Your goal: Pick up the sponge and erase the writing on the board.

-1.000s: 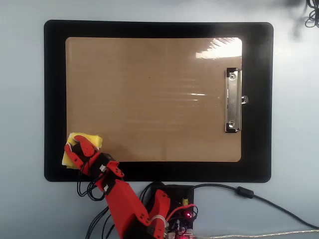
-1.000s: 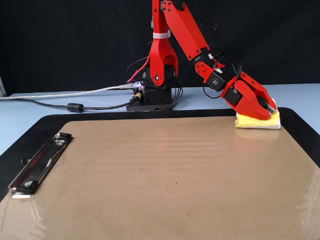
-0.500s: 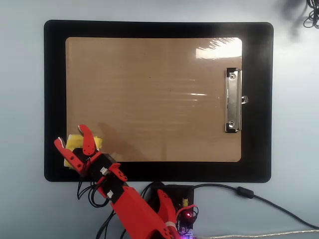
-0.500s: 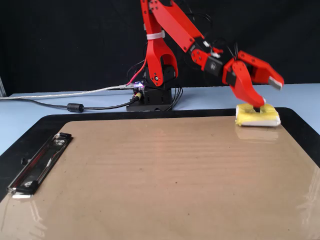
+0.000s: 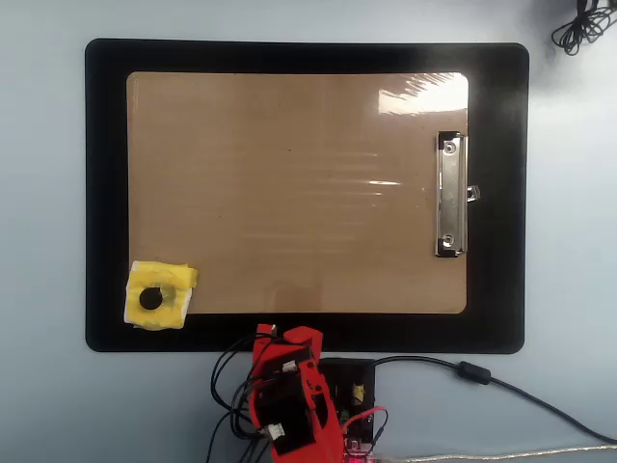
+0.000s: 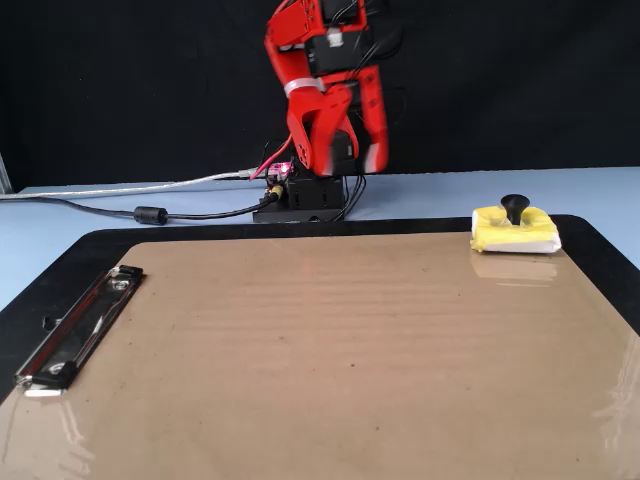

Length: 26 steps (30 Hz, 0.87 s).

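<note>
The yellow sponge (image 5: 170, 295) lies by itself on the board's near-left corner in the overhead view, a black knob at its centre. In the fixed view the sponge (image 6: 515, 234) sits at the far right with the knob standing up. The tan board (image 5: 299, 193) (image 6: 320, 350) shows a bare face, and the writing is not visible in either view. My red arm is folded back over its base, well away from the sponge. The gripper (image 5: 275, 340) (image 6: 366, 140) hangs there blurred, and I cannot make out its jaws.
A black mat (image 5: 106, 193) lies under the board. The silver clip (image 5: 449, 193) (image 6: 80, 325) sits on the board's right side in the overhead view. The arm's base (image 6: 305, 195) and cables (image 5: 482, 376) lie along the near table edge.
The gripper opened and let go of the sponge, then lifted off it. The arm swung back and folded over its base. The sponge stayed where it was.
</note>
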Available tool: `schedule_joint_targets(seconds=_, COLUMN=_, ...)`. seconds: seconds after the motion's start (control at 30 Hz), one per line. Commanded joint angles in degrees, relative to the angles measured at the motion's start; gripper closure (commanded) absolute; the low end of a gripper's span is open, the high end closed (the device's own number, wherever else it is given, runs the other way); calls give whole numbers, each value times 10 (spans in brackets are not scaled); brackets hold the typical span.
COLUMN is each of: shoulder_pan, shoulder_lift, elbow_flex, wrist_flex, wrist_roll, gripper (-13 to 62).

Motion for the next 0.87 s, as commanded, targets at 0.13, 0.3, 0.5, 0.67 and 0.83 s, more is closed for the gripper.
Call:
schedule_joint_targets(seconds=0.13, shoulder_pan=80, shoulder_lift=-54, elbow_flex=102, wrist_flex=15, wrist_roll=38, gripper=156)
schedule_joint_targets(seconds=0.3, shoulder_pan=80, shoulder_lift=-79, elbow_flex=161, wrist_flex=-59, wrist_roll=39, gripper=151)
schedule_joint_targets(seconds=0.5, shoulder_pan=106, shoulder_lift=-76, elbow_flex=174, wrist_flex=-62, wrist_roll=34, gripper=153)
schedule_joint_targets(seconds=0.67, shoulder_pan=111, shoulder_lift=-67, elbow_flex=189, wrist_flex=-63, wrist_roll=34, gripper=153)
schedule_joint_targets(seconds=0.83, shoulder_pan=111, shoulder_lift=-67, elbow_flex=189, wrist_flex=-63, wrist_roll=34, gripper=152)
